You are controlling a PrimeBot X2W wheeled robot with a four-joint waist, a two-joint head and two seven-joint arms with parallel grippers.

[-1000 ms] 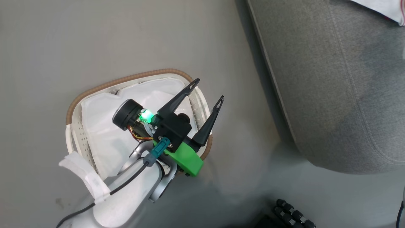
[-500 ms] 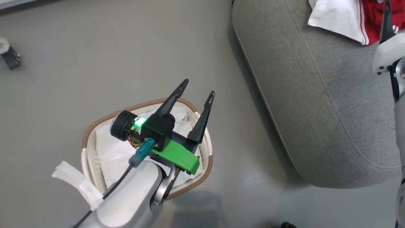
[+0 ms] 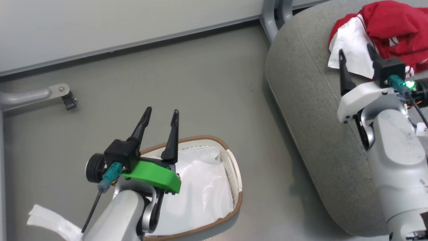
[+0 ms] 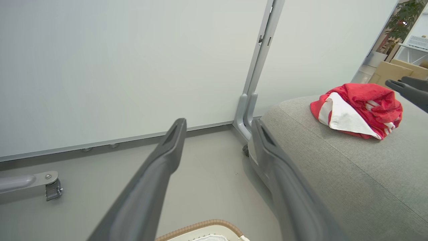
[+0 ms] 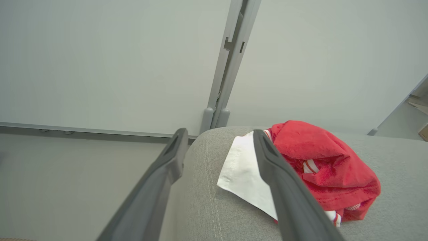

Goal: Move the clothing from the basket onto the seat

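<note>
Item: clothing [image 3: 394, 23], red-and-white heap on the seat [image 3: 311, 110], away from basket [image 3: 235, 174]. Likely soft, light, limp; pinch a raised fold. Left tool [image 3: 161, 112], right tool [image 3: 355, 50]: spread, empty.

No text, brand or number can be read with certainty. A small white label [image 3: 423, 127] is seen on the right forearm [image 3: 398, 157], well to the right of the basket [image 3: 235, 174]. A dark character is printed on it, but it is cut by the picture's edge and cannot be made out. A white tape tag [image 3: 50, 221], lower left of the basket, is shown blank. On the clothing [image 3: 391, 20], far to the upper right of the basket, white stripes are seen but no legible lettering.
</note>
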